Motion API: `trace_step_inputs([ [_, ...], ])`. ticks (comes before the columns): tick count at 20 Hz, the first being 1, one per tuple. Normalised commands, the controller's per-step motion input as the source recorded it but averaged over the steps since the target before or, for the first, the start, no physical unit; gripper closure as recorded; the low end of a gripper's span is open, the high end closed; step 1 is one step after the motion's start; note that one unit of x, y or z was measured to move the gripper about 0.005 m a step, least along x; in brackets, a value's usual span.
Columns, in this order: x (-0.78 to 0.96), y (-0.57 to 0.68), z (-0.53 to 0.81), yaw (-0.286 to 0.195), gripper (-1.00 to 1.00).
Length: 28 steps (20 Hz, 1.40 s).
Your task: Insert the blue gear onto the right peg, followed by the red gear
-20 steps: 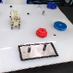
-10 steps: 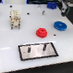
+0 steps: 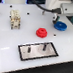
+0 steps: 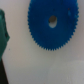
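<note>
The blue gear [image 3: 60, 26] lies flat on the white table at the back of the exterior view's right. It is in the upper part of the wrist view [image 4: 52, 25], with its centre hole showing. My gripper [image 3: 56, 18] hangs just above its far side, apart from it, and looks open and empty. The red gear [image 3: 42, 32] lies flat to the left of the blue one. The grey, black-rimmed plate [image 3: 49, 52] lies in front. Its taller right peg [image 3: 44, 46] and a shorter pin [image 3: 29, 51] stand bare.
A small beige block fixture [image 3: 15, 19] stands at the back on the exterior view's left. The white arm [image 3: 56, 4] reaches in from the top. A green and dark shape [image 4: 2, 40] sits at the wrist view's edge.
The arm has come down a little towards the blue gear. The gears and the plate have not moved.
</note>
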Motion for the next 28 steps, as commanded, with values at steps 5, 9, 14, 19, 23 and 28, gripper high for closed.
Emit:
trace_step_inputs([
  [5, -0.24, -0.09, -0.35, 0.000, -1.00],
  [9, -0.26, -0.04, -0.18, 0.000, 1.00],
  [14, -0.04, 0.00, 0.00, 0.000, 1.00],
  [19, -0.18, 0.00, -0.04, 0.000, 1.00],
  [23, -0.04, -0.08, 0.12, 0.000, 1.00],
  [28, 0.28, -0.18, 0.57, 0.000, 1.00],
])
